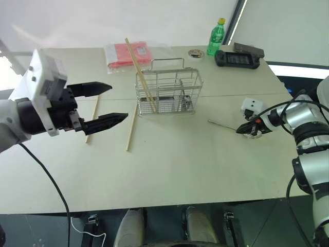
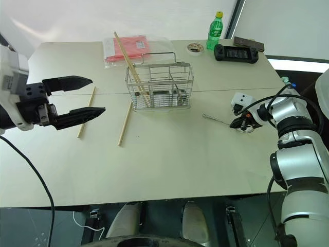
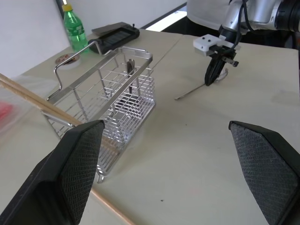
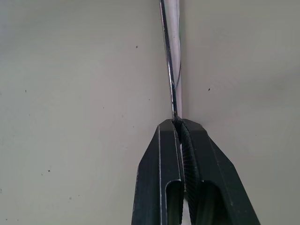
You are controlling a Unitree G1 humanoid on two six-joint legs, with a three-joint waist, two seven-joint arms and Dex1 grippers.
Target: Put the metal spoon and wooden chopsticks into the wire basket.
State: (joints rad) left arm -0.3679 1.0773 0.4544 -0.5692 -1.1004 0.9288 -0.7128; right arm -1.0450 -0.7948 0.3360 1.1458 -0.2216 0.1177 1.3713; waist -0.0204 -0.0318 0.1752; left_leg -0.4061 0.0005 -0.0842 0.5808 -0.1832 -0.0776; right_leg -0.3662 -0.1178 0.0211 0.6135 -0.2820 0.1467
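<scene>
Now the right gripper [image 4: 180, 123] is pressed together on the metal spoon [image 1: 222, 123], pinching it near the bowl end; the thin handle runs straight out from between the fingertips and lies flat on the desk [image 1: 180, 170]. From the head views the spoon sits to the right of the wire basket [image 1: 168, 92], near it but clear of it, handle tip pointing toward the basket.

Handling, judged:
- Spoon: light, stiff, polished metal, so likely slippery. A pinch at 1 end leaves a long lever, and the handle may swing or twist in the grip on lifting. A hold nearer the middle of the handle would be steadier, but the present one looks workable if lifted slowly.
- Wooden chopsticks: light, stiff, thin, with a rougher surface than the spoon, so less slip. They lie low on the desk, so the gripper must close across the stick near its middle to keep it from tipping.

Positions:
- 2 chopsticks [image 1: 140, 72] already stand tilted in the left end of the basket.
- 2 chopsticks lie on the desk left of the basket: 1 [image 1: 132, 126] just beside the basket's left end, 1 [image 1: 92, 118] further left.
- Left gripper [image 1: 105, 104] is spread wide, hovering above the desk over the further-left chopstick, not touching either.
</scene>
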